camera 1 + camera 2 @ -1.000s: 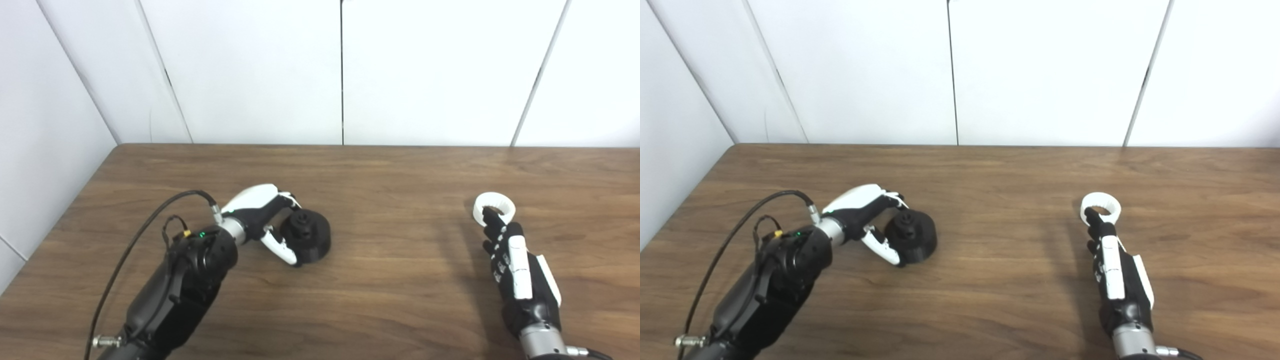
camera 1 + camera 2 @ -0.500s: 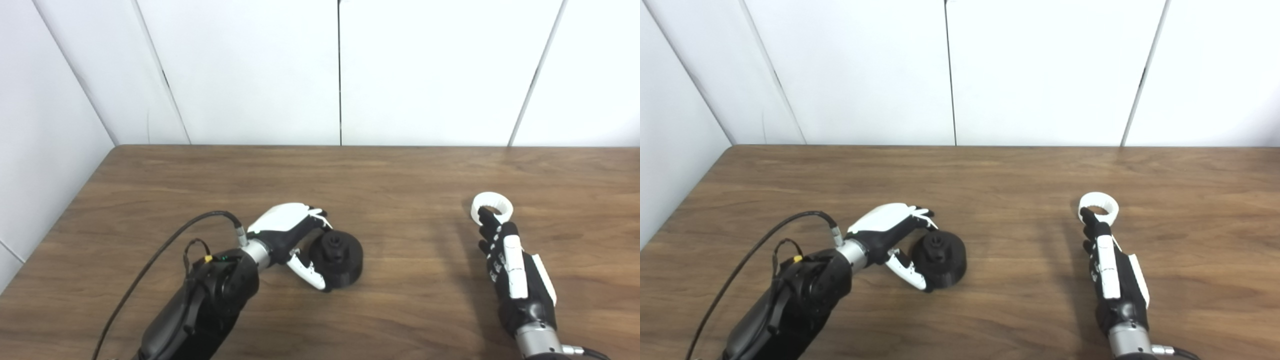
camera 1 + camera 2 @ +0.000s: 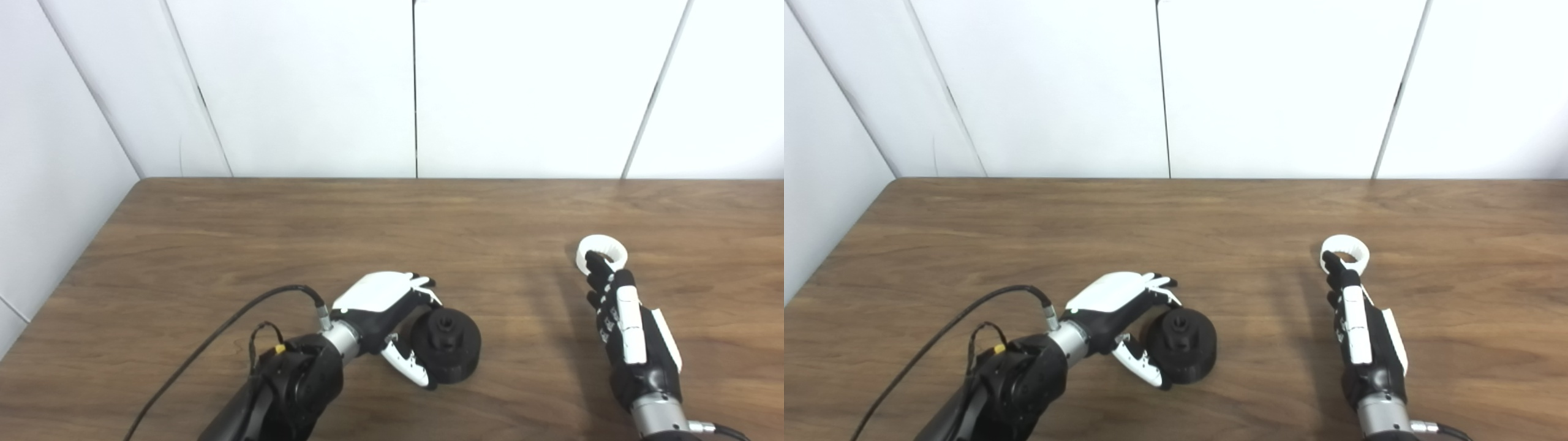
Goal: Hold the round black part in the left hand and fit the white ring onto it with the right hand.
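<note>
The round black part (image 3: 447, 345) sits flat on its base low on the wooden table (image 3: 343, 226), its hub facing up and toward me. My left hand (image 3: 384, 305) is shut on it, fingers over its far side and thumb along its near left edge. The white ring (image 3: 601, 253) lies flat on the table at the right. My right hand (image 3: 631, 334) is stretched out flat and open just in front of it, with its fingertips (image 3: 1331, 260) held well higher than the ring.
A black cable (image 3: 245, 312) loops off my left forearm over the table. White wall panels (image 3: 416, 92) stand right behind the table's far edge, and a side wall runs along its left edge.
My left hand has carried the black part to the right and nearer to me. The right hand and the white ring have stayed where they were.
</note>
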